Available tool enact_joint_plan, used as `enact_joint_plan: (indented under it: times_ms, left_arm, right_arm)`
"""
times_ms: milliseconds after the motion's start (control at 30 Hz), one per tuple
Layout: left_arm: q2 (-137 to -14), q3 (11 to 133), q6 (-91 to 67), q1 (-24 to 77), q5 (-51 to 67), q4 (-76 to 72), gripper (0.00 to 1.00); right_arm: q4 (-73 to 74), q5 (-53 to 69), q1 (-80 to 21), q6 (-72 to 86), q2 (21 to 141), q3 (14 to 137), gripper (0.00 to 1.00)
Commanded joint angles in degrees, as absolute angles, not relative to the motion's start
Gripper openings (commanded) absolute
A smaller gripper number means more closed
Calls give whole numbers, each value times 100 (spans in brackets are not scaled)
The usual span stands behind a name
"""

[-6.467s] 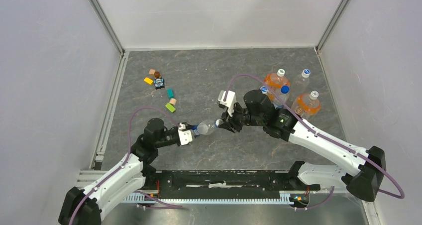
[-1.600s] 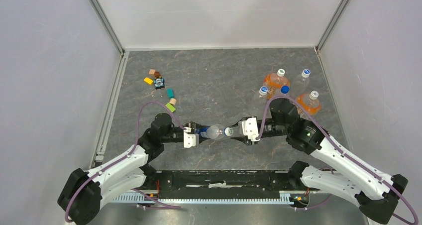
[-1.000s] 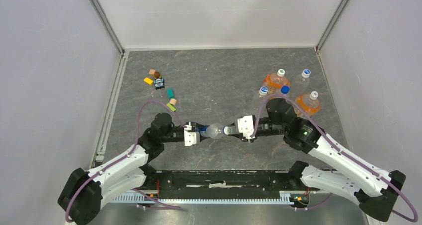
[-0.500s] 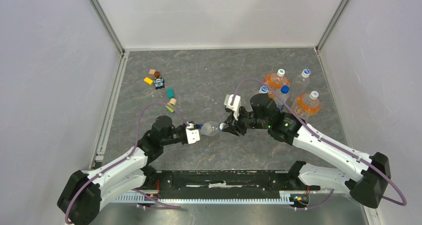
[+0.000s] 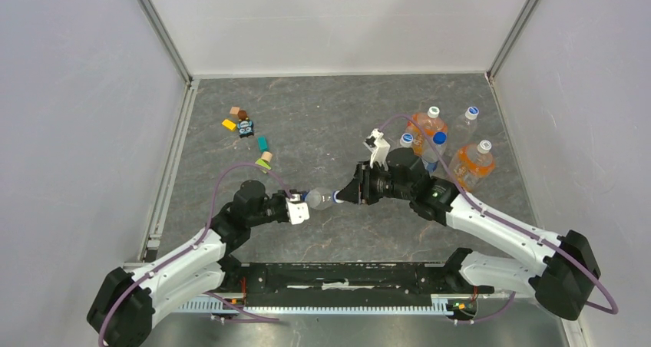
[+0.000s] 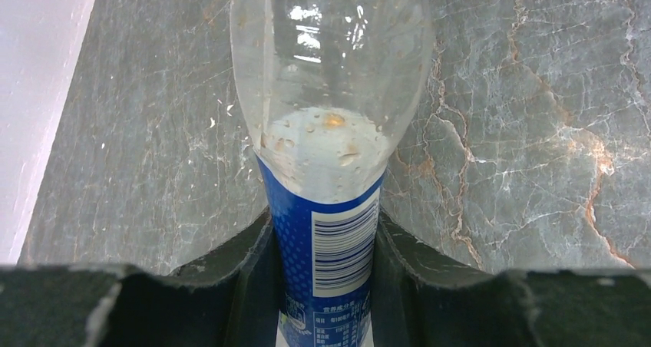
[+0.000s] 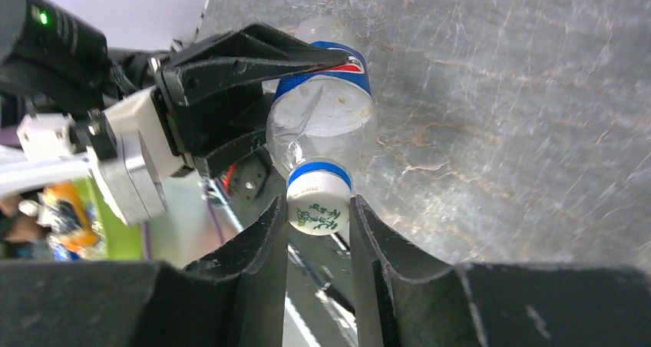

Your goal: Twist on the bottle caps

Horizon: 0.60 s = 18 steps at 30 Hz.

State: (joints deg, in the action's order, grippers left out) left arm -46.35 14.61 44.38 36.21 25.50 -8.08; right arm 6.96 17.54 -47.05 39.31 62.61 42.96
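Your left pincer point(image 6: 322, 243) is clamped on the bottle point(image 6: 330, 124), its two fingers pressed against either side of the blue label band. The bottle is held tilted above the grey table point(image 5: 322, 117), just left of centre in the overhead view, with its neck pointing right. In the left wrist view its clear upper part runs up to the top edge of the frame.

Your right pincer point(image 7: 317, 218) is closed tight on the white cap point(image 7: 317, 207), one finger on each side. The cap sits on the bottle's neck, low and centre in the right wrist view.

Two orange drink bottles point(image 5: 473, 163) stand at the upper right of the overhead view, well apart from the held bottle. Small toy blocks point(image 5: 263, 165) lie at the upper left.
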Motion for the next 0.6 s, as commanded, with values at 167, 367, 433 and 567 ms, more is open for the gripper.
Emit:
enact_joint_plan:
  times_ms: [167,367,433,567]
  left_arm:
    - [-4447,1810,4849,3833,2883,-1482,44]
    - [-4500,1881,4794,3832,2874,-1320,45]
    - [-4533,1897,4733,3836,2887,-1295,45]
    - [-4601,1932,4699,3832,2959,-1246,45]
  right_arm:
    - [607,1290,-4810,5607,6022,4356,38]
    - [465,1414,-4808,4355,5802,4535,62]
    - [213,1543,-4805,3759,5611,4497,69]
    - [-155,1569,-4799,2592,5057,4479,83]
